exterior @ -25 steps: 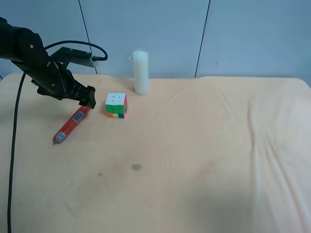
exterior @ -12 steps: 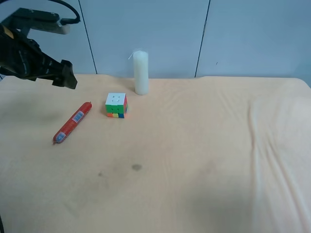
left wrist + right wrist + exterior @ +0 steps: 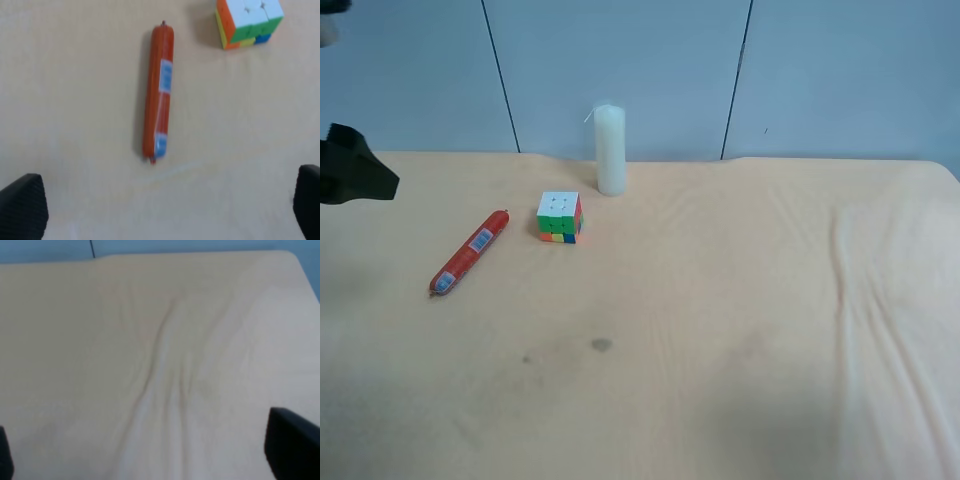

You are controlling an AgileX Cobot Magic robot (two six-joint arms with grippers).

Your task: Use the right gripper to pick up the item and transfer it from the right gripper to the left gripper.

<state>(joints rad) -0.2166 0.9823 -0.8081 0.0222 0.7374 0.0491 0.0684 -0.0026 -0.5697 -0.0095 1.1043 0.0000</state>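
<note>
The item (image 3: 470, 252), a slim red stick with a blue-and-white label, lies flat on the beige cloth, left of the puzzle cube (image 3: 560, 217). In the left wrist view the item (image 3: 159, 92) lies well ahead of my left gripper (image 3: 165, 210), whose black fingertips (image 3: 22, 207) stand far apart and hold nothing. Only a black part of the left arm (image 3: 355, 178) shows at the exterior high view's left edge, above and away from the item. My right gripper (image 3: 150, 460) is open over bare wrinkled cloth; it is outside the exterior high view.
A white pillar candle (image 3: 610, 150) stands upright behind the cube, which also shows in the left wrist view (image 3: 248, 22). The cloth-covered table (image 3: 720, 300) has folds (image 3: 840, 290) toward the right and a small dark stain (image 3: 601, 345) near the middle.
The left arm has pulled away from beside the item, up and toward the exterior view's left edge, and is nearly out of frame. The item, cube and candle have not moved.
</note>
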